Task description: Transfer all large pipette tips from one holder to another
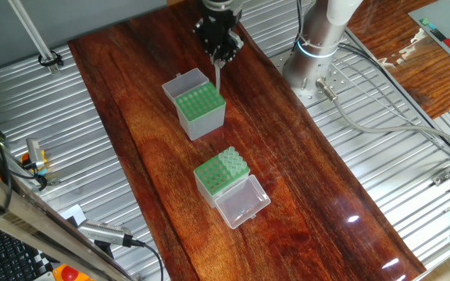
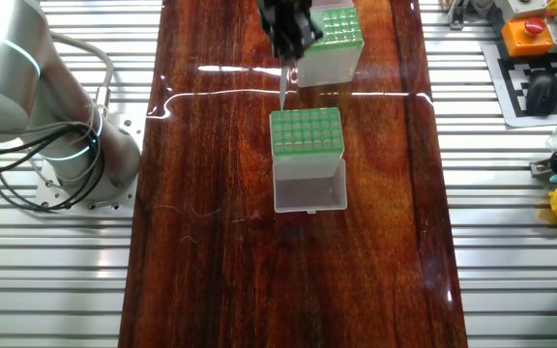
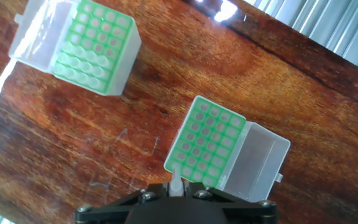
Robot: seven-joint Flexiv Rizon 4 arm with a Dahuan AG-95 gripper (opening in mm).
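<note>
Large pipette tip [image 1: 218,78], clamped upright and point down in the gripper [image 1: 219,61], hangs over a corner of the grey-sided holder [image 1: 205,123]; the partly filled clear-lidded box [image 1: 208,176] lies well apart, farther from the arm's base.

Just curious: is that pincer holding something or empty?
Holding. A pale pipette tip hangs point-down from the pincer, near a green-topped box.

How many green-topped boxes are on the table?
2. The taller box stands below the gripper, which holds one tip; the shorter box, with more tips along one edge, stands apart. None seems hidden.
</note>
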